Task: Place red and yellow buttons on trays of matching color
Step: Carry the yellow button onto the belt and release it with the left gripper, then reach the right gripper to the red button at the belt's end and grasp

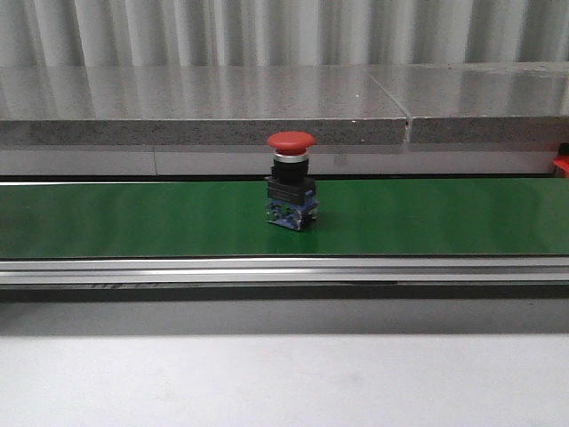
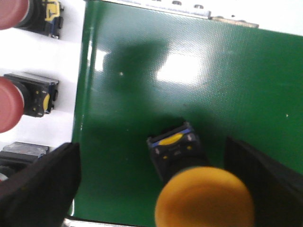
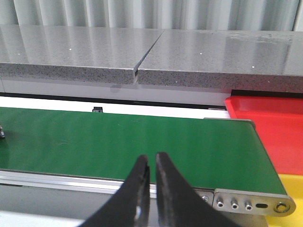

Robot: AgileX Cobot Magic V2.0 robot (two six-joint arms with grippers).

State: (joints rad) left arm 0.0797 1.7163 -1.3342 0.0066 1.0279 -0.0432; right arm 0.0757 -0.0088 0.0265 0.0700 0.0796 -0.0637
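Left gripper (image 2: 151, 189) spread wide over the green conveyor belt (image 2: 227, 85), one dark finger (image 2: 38, 189) on each side of a yellow button (image 2: 201, 201), not touching it. Yellow button upright on the belt, black base with a yellow patch below the cap. Beside the belt edge, on white surface, two red buttons (image 2: 9, 104) lying apart from each other.

Right gripper (image 3: 151, 163) nearly pressed together, only a thin gap, holding nothing, above the near rail of the belt. At the right end of the belt, a red tray (image 3: 270, 123) farther and a yellow tray (image 3: 291, 194) nearer.

In front view, one red button (image 1: 292, 178) standing upright in the middle of the belt.
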